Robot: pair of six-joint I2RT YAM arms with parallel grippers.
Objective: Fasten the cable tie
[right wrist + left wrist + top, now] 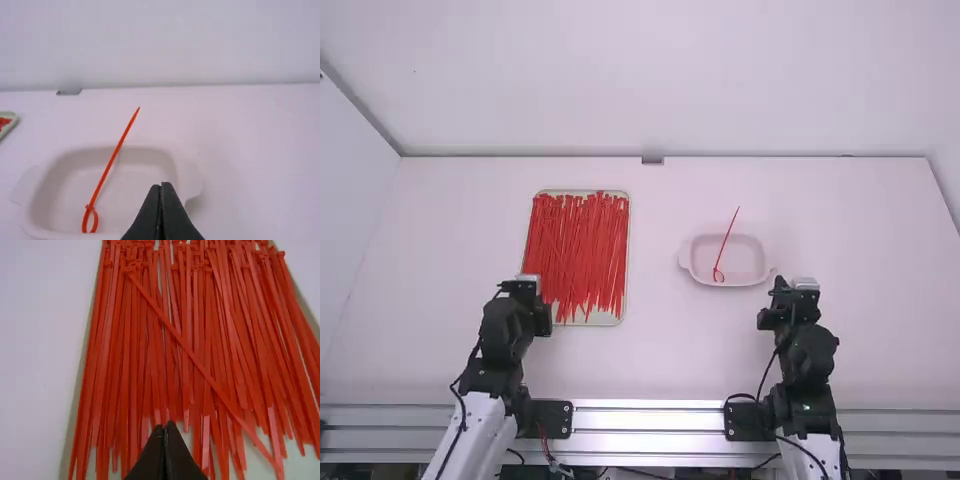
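Observation:
A heap of loose red cable ties lies on a flat tray left of the middle. One red tie, fastened into a small loop, rests in a white dish with its tail sticking up over the far rim. My left gripper is shut and holds nothing, just above the near ends of the heap. My right gripper is shut and holds nothing, at the dish's near right side.
The white table runs back to a wall, with a small grey bracket at its far edge. An aluminium rail carries both arm bases at the front.

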